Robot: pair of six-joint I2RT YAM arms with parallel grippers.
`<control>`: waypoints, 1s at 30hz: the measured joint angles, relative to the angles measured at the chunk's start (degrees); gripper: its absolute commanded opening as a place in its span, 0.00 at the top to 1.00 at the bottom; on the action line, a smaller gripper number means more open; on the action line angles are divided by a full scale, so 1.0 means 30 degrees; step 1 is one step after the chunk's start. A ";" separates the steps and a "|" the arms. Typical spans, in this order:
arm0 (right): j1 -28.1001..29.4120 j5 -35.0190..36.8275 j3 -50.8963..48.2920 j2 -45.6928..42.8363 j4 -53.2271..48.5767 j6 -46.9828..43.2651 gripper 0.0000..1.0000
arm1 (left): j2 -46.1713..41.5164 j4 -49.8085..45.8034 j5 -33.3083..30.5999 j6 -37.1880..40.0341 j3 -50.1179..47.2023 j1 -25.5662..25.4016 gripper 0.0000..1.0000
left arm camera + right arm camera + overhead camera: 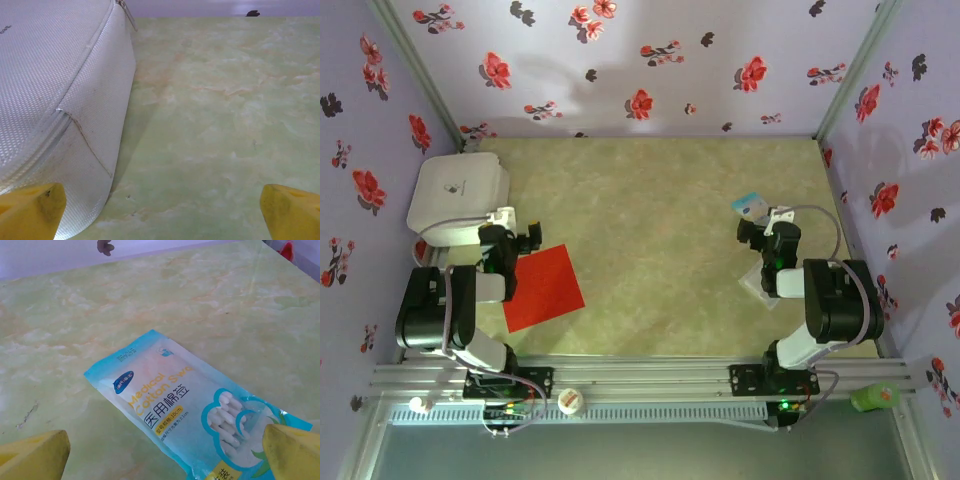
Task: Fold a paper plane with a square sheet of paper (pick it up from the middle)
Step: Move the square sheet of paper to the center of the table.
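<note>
We find the square sheet of paper (pixel 543 288) lying flat, apparently unfolded, near the near-left corner of the bench (pixel 650 190). The left gripper (pixel 160 215) gapes wide beside a white case (pixel 50 90). The right gripper (pixel 165 455) gapes wide over a blue packet (pixel 170 400).

Bench (pixel 660 200): was marbled green.
Red sheet (pixel 545 290): lay flat near left edge.
White case (pixel 455 195): sat in far-left corner.
Swab packet (pixel 750 206): lay toward right edge.
</note>
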 measured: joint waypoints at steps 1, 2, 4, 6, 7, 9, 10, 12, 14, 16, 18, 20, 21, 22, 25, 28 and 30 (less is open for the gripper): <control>0.0000 0.0000 0.0000 0.0000 0.0000 0.0000 0.01 | 0.0000 0.0000 0.0000 0.0000 0.0000 0.0000 0.00; 0.0000 0.0000 0.0000 0.0000 0.0000 0.0000 0.01 | 0.0000 0.0000 -0.0007 0.0007 0.0000 0.0000 0.00; 0.0000 -0.0007 0.0000 0.0000 0.0000 0.0000 0.01 | 0.0000 0.0000 0.0000 0.0000 0.0000 0.0000 0.00; 0.0000 -0.0007 0.0000 0.0000 0.0000 0.0000 0.01 | 0.0000 0.0000 -0.0007 0.0000 0.0000 0.0000 0.00; 0.0000 -0.0007 0.0000 0.0000 0.0000 0.0000 0.01 | 0.0000 0.0000 0.0000 0.0007 0.0000 0.0000 0.00; 0.0000 -0.0007 0.0000 0.0000 0.0000 0.0000 0.01 | 0.0000 0.0000 -0.0007 0.0000 0.0000 0.0000 0.00; 0.0000 0.0000 0.0000 0.0000 0.0000 0.0000 0.01 | 0.0000 -0.0007 -0.0007 0.0000 0.0000 0.0000 0.00; 0.0000 -0.0007 0.0000 0.0000 0.0000 0.0000 0.01 | 0.0000 -0.0015 -0.0007 0.0000 0.0007 0.0007 0.00; 0.0000 0.0000 0.0007 0.0000 0.0000 0.0000 0.01 | 0.0000 -0.0073 -0.0007 -0.0007 0.0066 0.0007 0.00; 0.0000 0.0000 0.0007 0.0000 0.0000 0.0000 0.01 | 0.0000 -0.0073 -0.0007 0.0000 0.0117 0.0007 0.00; 0.0000 0.0000 0.0007 0.0000 0.0000 0.0000 0.01 | 0.0000 -0.0080 -0.0007 -0.0007 0.0160 0.0007 0.00; 0.0000 0.0000 0.0007 0.0000 0.0000 0.0000 0.01 | 0.0000 -0.0080 -0.0007 0.0000 0.0189 0.0007 0.00; 0.0000 0.0000 0.0007 0.0000 0.0000 0.0000 0.01 | 0.0000 -0.0080 -0.0007 -0.0007 0.0197 0.0007 0.00; 0.0000 0.0000 0.0007 0.0000 -0.0007 0.0000 0.01 | 0.0000 -0.0080 -0.0007 -0.0007 0.0197 0.0007 0.00; 0.0000 0.0000 0.0007 0.0000 0.0000 0.0000 0.01 | 0.0000 -0.0080 -0.0007 -0.0007 0.0197 0.0007 0.00; 0.0000 0.0000 0.0007 0.0000 0.0000 0.0000 0.01 | 0.0000 -0.0080 -0.0007 -0.0007 0.0197 0.0007 0.00; 0.0000 0.0000 0.0007 0.0000 0.0000 0.0000 0.01 | 0.0000 -0.0080 -0.0007 0.0000 0.0197 0.0007 0.00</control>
